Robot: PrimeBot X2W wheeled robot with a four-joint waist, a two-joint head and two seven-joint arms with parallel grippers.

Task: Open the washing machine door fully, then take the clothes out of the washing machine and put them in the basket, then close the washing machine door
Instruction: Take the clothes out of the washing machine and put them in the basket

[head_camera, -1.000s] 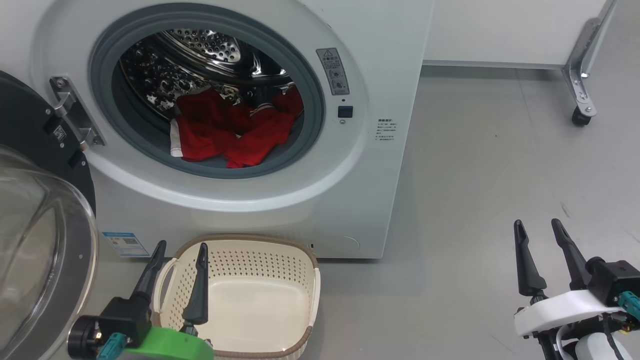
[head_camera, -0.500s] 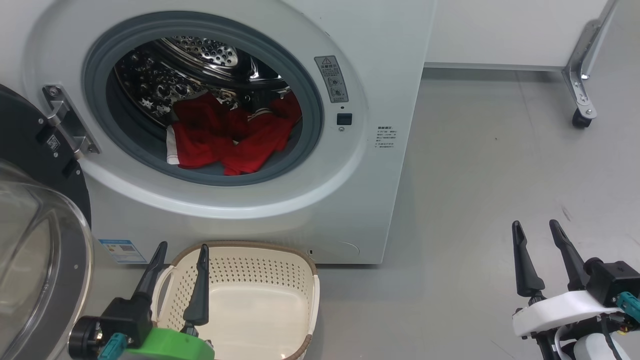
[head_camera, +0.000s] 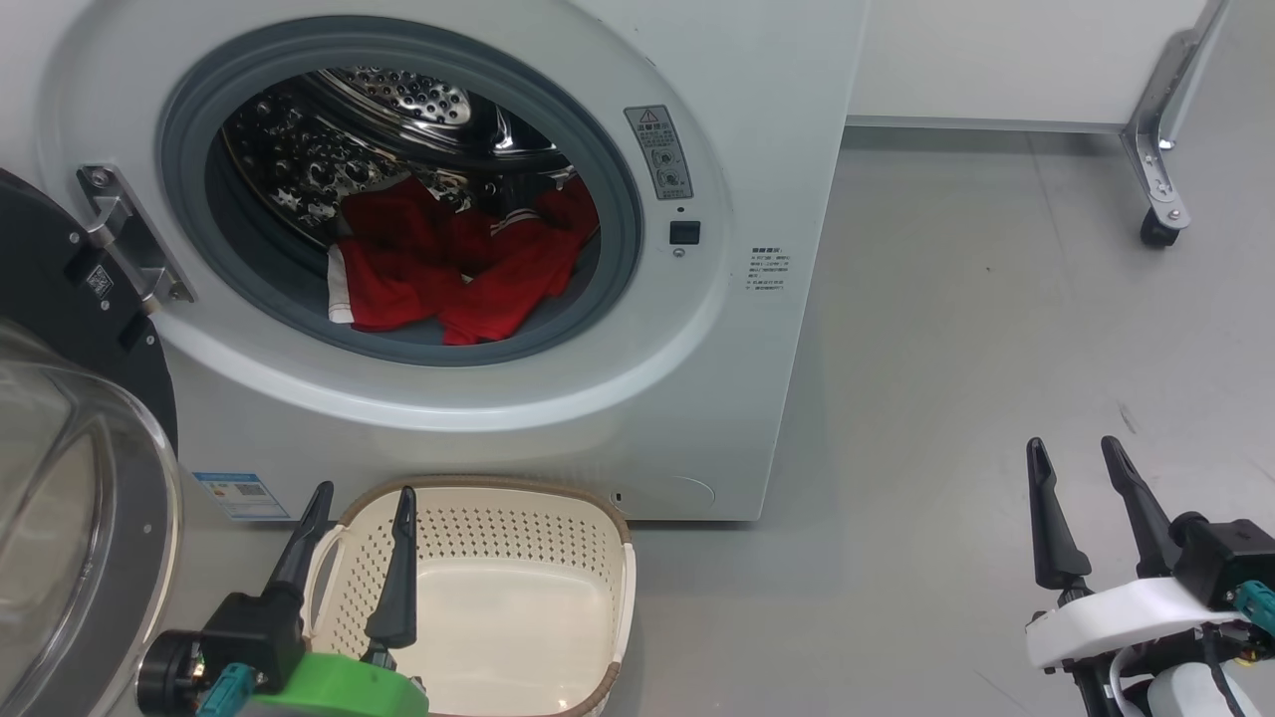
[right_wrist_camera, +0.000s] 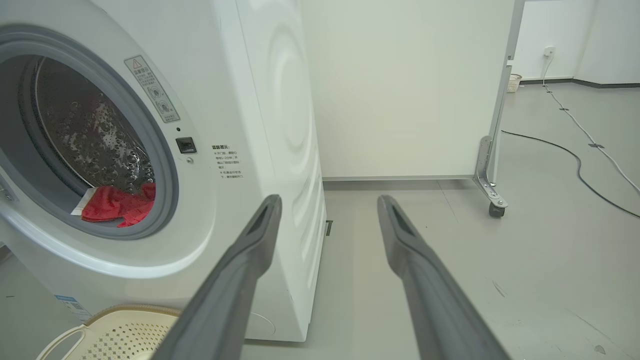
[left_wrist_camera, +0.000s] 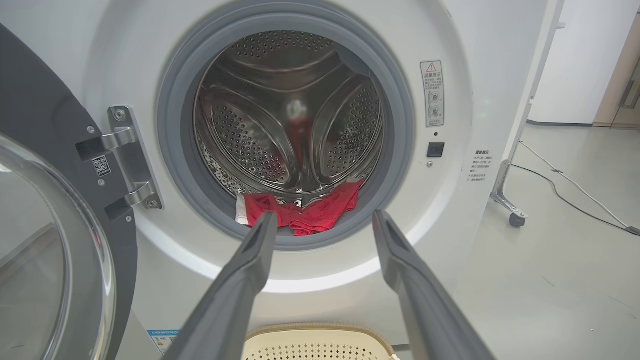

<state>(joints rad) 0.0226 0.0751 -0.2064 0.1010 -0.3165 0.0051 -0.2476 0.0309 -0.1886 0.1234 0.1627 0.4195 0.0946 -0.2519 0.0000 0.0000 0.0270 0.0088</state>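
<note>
Door [head_camera: 40, 269] swung wide at left. Left gripper [head_camera: 363, 491] low by the basket's [head_camera: 620, 528] left end, fingers spread wide, holding nothing. Basket empty. Clothes [head_camera: 458, 269] heaped at the drum's front lip, untouched. Right gripper [head_camera: 1074, 443] spread, empty, over floor. Only change: whole robot shifted; both arms carried along. Judgement: door step done, reach-in not begun.

surface: grey floor [head_camera: 946, 398] | standing on it: washing machine [head_camera: 767, 129], basket [head_camera: 498, 538], wheeled frame [head_camera: 1155, 174]
</note>
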